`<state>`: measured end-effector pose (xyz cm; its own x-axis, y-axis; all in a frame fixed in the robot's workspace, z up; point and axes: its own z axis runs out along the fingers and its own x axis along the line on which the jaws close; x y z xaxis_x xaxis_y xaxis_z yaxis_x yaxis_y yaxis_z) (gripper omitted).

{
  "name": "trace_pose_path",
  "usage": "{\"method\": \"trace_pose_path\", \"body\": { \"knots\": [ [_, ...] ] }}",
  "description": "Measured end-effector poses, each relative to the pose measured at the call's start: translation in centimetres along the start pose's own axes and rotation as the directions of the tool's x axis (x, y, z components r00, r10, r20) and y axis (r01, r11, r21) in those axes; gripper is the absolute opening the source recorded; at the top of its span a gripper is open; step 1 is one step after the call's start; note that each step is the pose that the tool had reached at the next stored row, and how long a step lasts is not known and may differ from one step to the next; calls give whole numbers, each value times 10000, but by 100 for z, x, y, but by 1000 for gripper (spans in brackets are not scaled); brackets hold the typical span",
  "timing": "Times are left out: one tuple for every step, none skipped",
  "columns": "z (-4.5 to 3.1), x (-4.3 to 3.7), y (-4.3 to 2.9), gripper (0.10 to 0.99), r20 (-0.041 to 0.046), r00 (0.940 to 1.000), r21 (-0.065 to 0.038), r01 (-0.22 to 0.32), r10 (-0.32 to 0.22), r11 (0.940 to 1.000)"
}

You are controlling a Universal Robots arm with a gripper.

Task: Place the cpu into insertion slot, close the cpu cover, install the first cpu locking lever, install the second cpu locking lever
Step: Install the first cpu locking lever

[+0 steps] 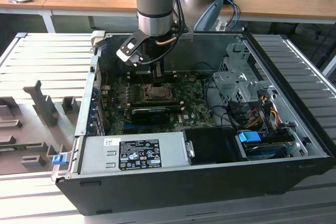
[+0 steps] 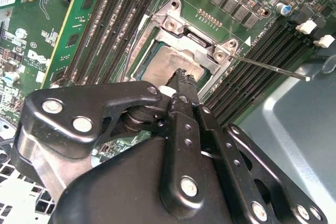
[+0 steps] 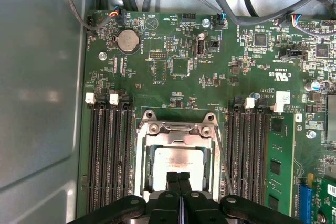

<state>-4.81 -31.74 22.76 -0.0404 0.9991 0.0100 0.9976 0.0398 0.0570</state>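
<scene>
1. The cpu (image 3: 177, 160) lies flat in the insertion slot (image 3: 140, 150) on the green motherboard (image 3: 178, 72), with the cpu cover (image 3: 177, 128) folded down over its edges
2. The gripper (image 3: 179, 177) hangs tip-down over one edge of the chip — fingers pressed together, nothing between them
3. One locking lever (image 2: 273, 68) juts free beside the socket, unlatched
4. The risk — a slip downward could scrape the chip's face, or the tips could skid off the thin, springy lever and leave the cover loose
</scene>
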Motion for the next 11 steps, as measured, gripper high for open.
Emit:
{"method": "trace_pose_path", "body": {
  "knots": [
    [-2,0,0,106,0,10000,0,0,0,10000],
    [-3,0,0,106,1,10000,0,0,0,10000],
    [-5,0,0,106,0,10000,1,0,0,10000],
    [-7,0,0,106,1,10000,1,0,0,10000],
    [-12,0,0,106,2,10000,1,0,0,10000],
    [-19,0,0,106,1,10000,1,0,0,10000],
    [-24,0,1,106,-1,10000,-1,0,0,10000],
    [-25,1,1,106,-2,10000,-1,0,0,10000],
    [-28,0,1,106,0,10000,0,0,0,10000],
    [-32,0,1,106,1,10000,1,0,0,10000],
    [-34,0,1,106,1,10000,1,0,0,10000]
  ]
}}
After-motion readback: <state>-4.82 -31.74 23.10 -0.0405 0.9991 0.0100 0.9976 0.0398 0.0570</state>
